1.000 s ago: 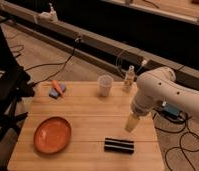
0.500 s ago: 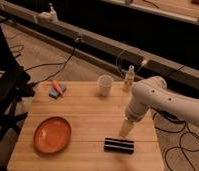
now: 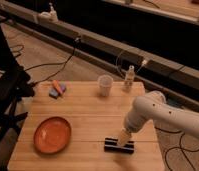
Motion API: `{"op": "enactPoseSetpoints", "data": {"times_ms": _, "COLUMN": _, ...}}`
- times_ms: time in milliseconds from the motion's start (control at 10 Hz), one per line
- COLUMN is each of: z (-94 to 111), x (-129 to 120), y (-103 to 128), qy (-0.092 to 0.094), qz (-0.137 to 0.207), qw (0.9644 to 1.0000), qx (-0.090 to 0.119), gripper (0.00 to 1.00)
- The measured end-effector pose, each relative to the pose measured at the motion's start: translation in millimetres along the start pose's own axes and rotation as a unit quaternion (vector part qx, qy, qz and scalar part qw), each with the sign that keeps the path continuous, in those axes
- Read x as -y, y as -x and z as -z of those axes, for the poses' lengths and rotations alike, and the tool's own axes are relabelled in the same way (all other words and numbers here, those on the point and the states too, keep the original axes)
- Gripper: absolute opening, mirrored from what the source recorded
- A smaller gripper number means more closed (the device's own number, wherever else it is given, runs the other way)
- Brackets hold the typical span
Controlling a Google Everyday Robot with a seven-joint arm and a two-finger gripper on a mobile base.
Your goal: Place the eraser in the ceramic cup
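The eraser (image 3: 117, 146), a long flat black block, lies flat near the front edge of the wooden table (image 3: 93, 112), right of centre. My gripper (image 3: 124, 137) comes down from the white arm on the right and stands open with its pale tip right over the eraser's right half, well above its top. The eraser still rests on the table. The ceramic cup (image 3: 105, 85), whitish and tapered, stands upright near the table's back edge, well behind the eraser and a little to its left.
A slim white bottle (image 3: 129, 78) stands just right of the cup. An orange plate (image 3: 52, 134) sits at the front left. A small blue block with an orange piece (image 3: 57, 89) lies at the back left. A dark chair (image 3: 8, 90) stands left of the table.
The arm has swung forward and down, bringing the gripper from above the table's right side to above the eraser. The eraser, cup and other things have not moved.
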Motion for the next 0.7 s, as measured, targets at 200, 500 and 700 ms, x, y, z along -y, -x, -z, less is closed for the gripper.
{"op": "enactPoseSetpoints", "data": {"times_ms": 200, "z": -11.6, "x": -10.9, "y": -7.8, "qy": 0.007, "qz": 0.010, "qw": 0.9999, "qx": 0.000, "gripper": 0.80}}
{"op": "enactPoseSetpoints", "data": {"times_ms": 500, "z": -12.0, "x": -11.1, "y": -6.3, "qy": 0.008, "qz": 0.012, "qw": 0.9999, "qx": 0.000, "gripper": 0.80}}
{"op": "enactPoseSetpoints", "data": {"times_ms": 700, "z": -12.7, "x": -8.9, "y": -8.0, "qy": 0.002, "qz": 0.014, "qw": 0.9999, "qx": -0.004, "gripper": 0.80}}
